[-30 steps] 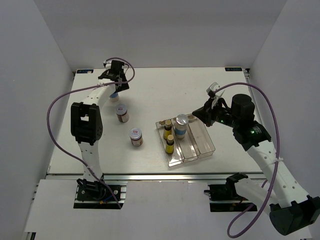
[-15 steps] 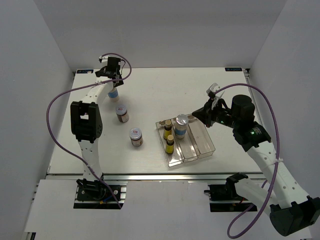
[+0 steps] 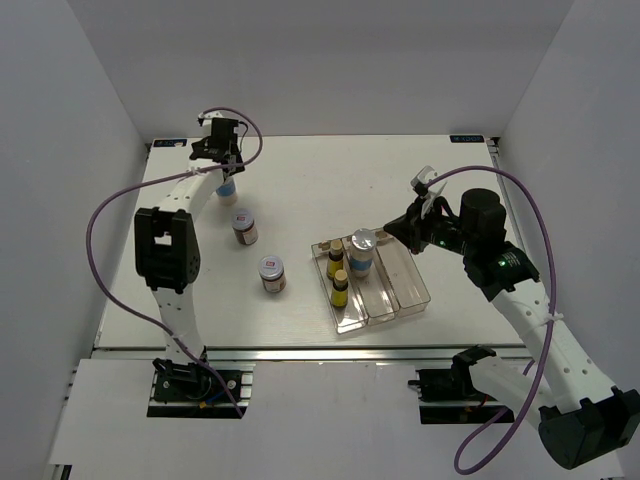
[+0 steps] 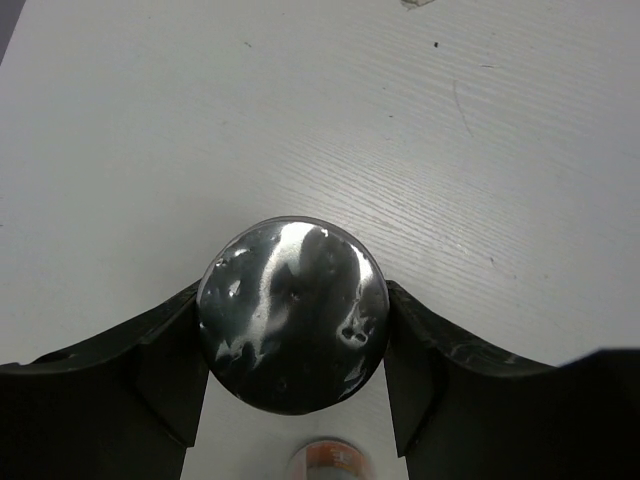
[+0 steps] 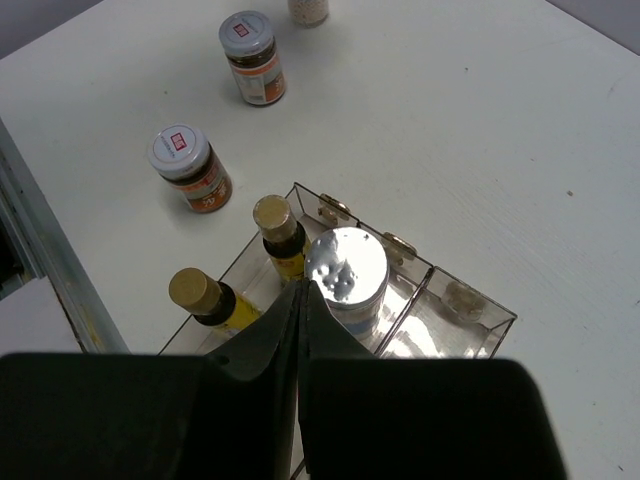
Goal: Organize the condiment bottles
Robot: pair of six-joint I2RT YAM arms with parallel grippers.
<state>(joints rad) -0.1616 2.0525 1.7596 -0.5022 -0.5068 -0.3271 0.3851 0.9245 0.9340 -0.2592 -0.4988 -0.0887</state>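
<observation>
At the far left of the table (image 3: 400, 170), the left gripper (image 4: 293, 300) stands over a white bottle (image 3: 227, 187) with a blue label. Its jaws are partly drawn in, and both pads (image 4: 170, 370) appear to press the rim of the silver cap (image 4: 290, 315) from opposite sides. The step in hand is judged to be the pick-up of this bottle. To do it well, keep the cap centred between the pads, finish closing evenly, then lift straight up before travelling, so the bottle does not tip or strike the brown jar (image 3: 244, 226) just behind the gripper toward the arm bases. A second brown jar (image 3: 272, 273) stands further back on that line. The right gripper (image 5: 300, 300) is fully closed and holds nothing. Directly beneath its tips, the other white bottle (image 5: 345, 272) sits in the middle slot of the clear tray (image 3: 415, 300), and two yellow bottles (image 5: 285, 235) (image 5: 205, 298) share the slot beside it. Compared with a second ago, the left jaws have narrowed from fully spread onto the cap and the left wrist has shifted slightly farther out. The right arm has not moved.
</observation>
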